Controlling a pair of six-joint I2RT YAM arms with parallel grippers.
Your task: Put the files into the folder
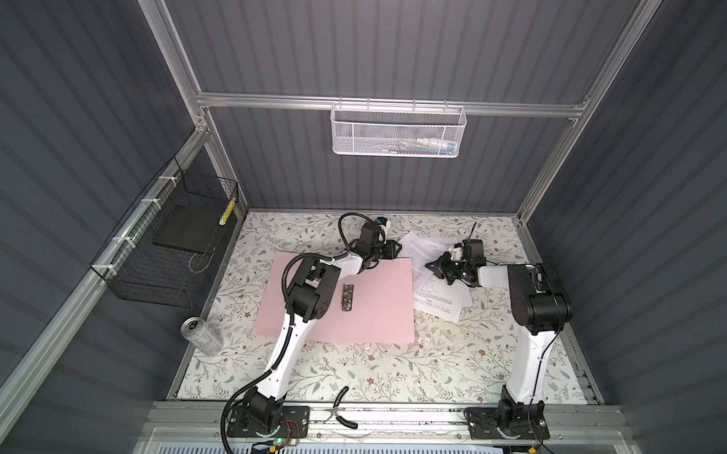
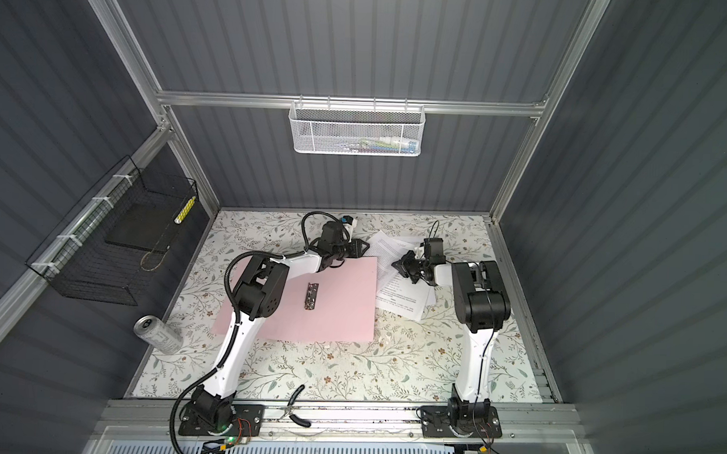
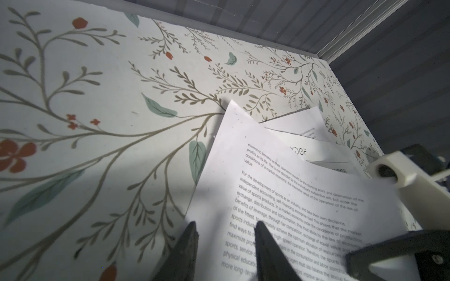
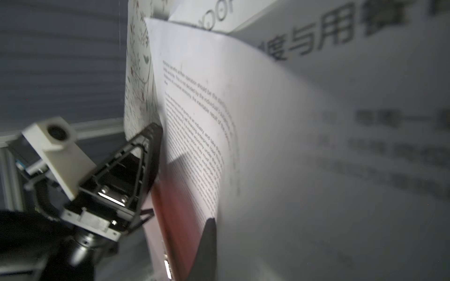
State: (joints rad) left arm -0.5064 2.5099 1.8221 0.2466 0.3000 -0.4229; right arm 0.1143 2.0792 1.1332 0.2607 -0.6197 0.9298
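Note:
The pale pink folder [image 1: 371,311] [image 2: 342,314] lies open and flat mid-table, with its silver clip [image 1: 348,297] [image 2: 312,295] showing. The files [image 1: 438,299] [image 2: 401,300], white printed sheets, sit fanned out just right of it. My left gripper [image 1: 397,249] [image 2: 365,248] is at their far-left corner. It stands open [image 3: 226,226], one fingertip [image 3: 261,231] over the top sheet [image 3: 304,194] and the other past its edge. My right gripper [image 1: 430,265] [image 2: 396,265] is shut on the top sheet's edge [image 4: 214,221]. That sheet [image 4: 267,146] bows upward and hides one finger.
A silver can [image 1: 202,334] stands at the front left. A black wire basket [image 1: 165,250] holding a black slab hangs on the left wall. A white mesh basket [image 1: 398,129] hangs on the back rail. Black-handled pliers [image 1: 341,406] lie at the table's front edge.

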